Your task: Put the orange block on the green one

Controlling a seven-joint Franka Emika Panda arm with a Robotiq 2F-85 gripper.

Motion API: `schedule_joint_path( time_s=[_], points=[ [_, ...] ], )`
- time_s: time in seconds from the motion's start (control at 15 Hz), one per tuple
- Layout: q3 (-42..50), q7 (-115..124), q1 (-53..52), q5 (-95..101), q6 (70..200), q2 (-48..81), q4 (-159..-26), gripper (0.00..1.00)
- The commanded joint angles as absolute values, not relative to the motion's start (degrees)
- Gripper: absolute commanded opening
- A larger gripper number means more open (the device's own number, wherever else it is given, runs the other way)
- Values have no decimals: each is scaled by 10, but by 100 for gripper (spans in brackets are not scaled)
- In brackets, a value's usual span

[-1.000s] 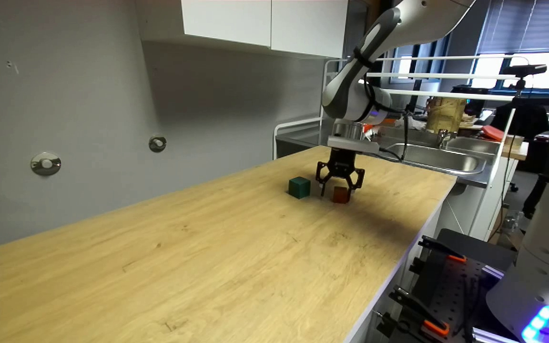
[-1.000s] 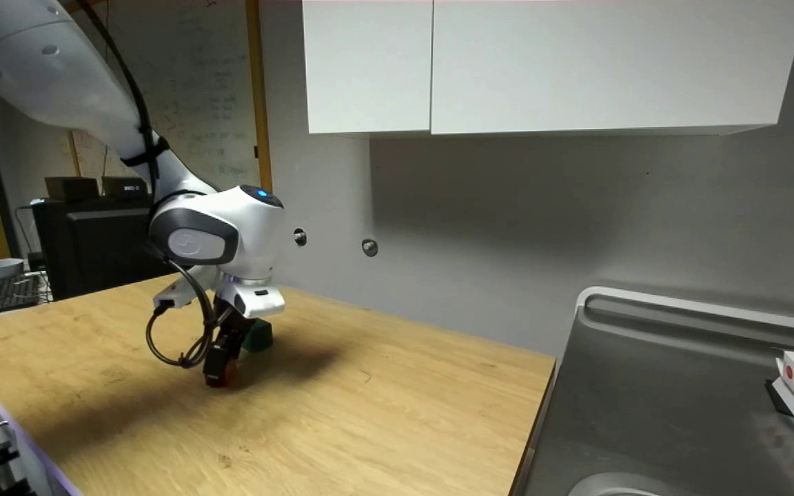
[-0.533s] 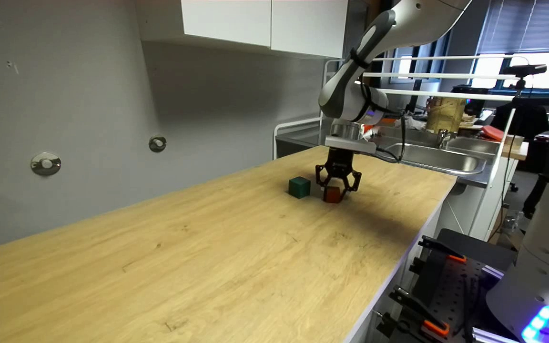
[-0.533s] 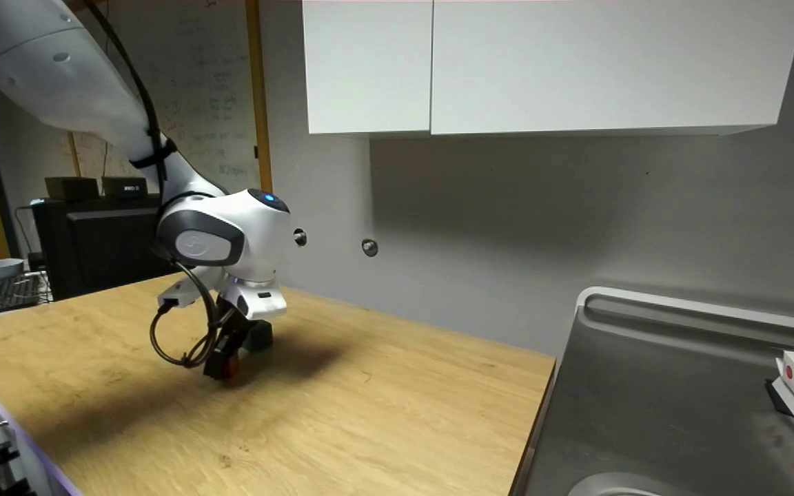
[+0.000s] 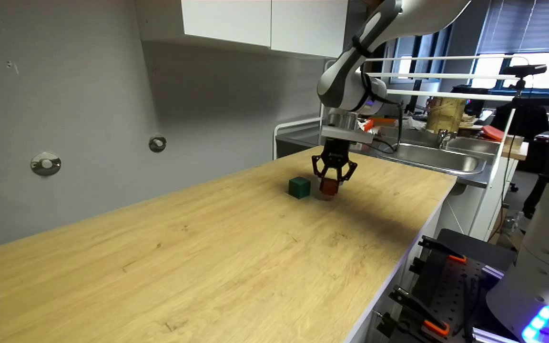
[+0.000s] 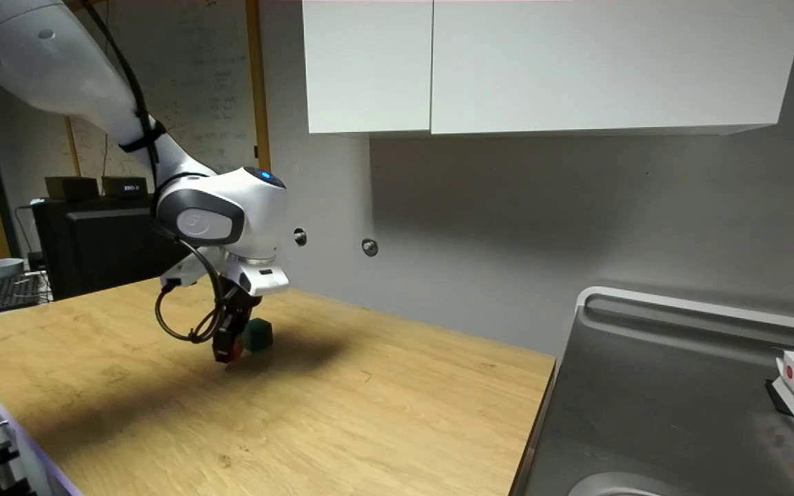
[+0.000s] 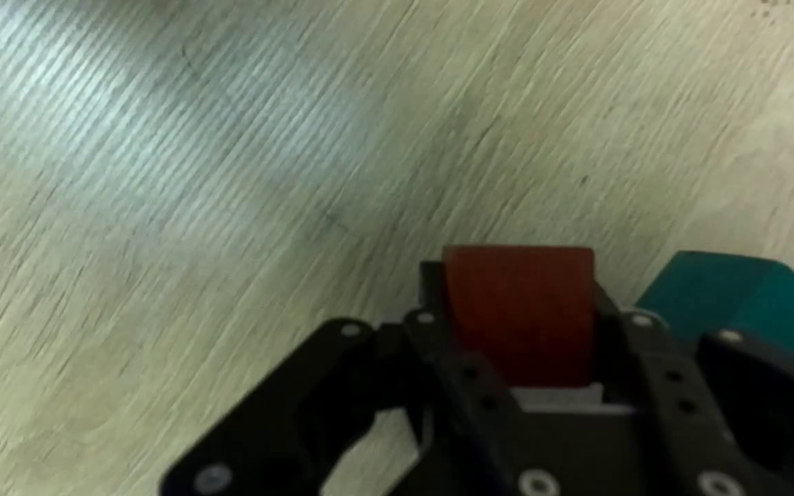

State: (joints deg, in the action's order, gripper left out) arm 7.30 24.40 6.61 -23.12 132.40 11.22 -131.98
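Starting with an exterior view: my gripper (image 5: pixel 330 185) has the orange block (image 5: pixel 329 187) pinched tight between its fingertips, and half a second ago that thing was sitting on the tabletop (image 5: pixel 198 247). Now it looks just barely airborne, and a touch closer to the green block (image 5: pixel 299 187), which hasn't budged. So I'd call the pickup done, stacking not yet. I'd want a fair bit more height before going sideways, otherwise I'd probably knock the green block and end up chasing it.

Again in an exterior view, the arm (image 6: pixel 180 169) has come up too, so more of the green block (image 6: pixel 258 335) pokes out past the gripper. I only get a sliver of the orange block there, so this angle's not much use for judging the gap underneath.

Wrist view's the good one: fingers (image 7: pixel 433 286) snug on opposite sides of the orange block, green block just beside, partly hidden by the gripper. Both are plain cubes with flat faces and crisp edges; wood or plastic, can't tell. Green goes teal here, orange goes deep brick red. The tabletop has streaky diagonal grain plus a glossy glare patch. Flat on flat should sit nicely, I reckon.
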Motion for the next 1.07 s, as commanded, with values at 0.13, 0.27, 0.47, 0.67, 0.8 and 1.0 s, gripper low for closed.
schedule_joint_path(
  time_s=[0.13, 0.27, 0.47, 0.67, 0.8, 1.0],
  points=[
    [70, 328, 35, -152, 1284, 71, -1278, 19],
    [65, 347, 28, -132, 1270, 71, -1254, 19],
    [60, 362, 20, -115, 1253, 82, -1220, 19],
    [57, 363, 17, -115, 1240, 100, -1192, 19],
    [55, 359, 15, -120, 1235, 115, -1179, 19],
    [54, 356, 15, -125, 1231, 141, -1165, 19]
  ],
)
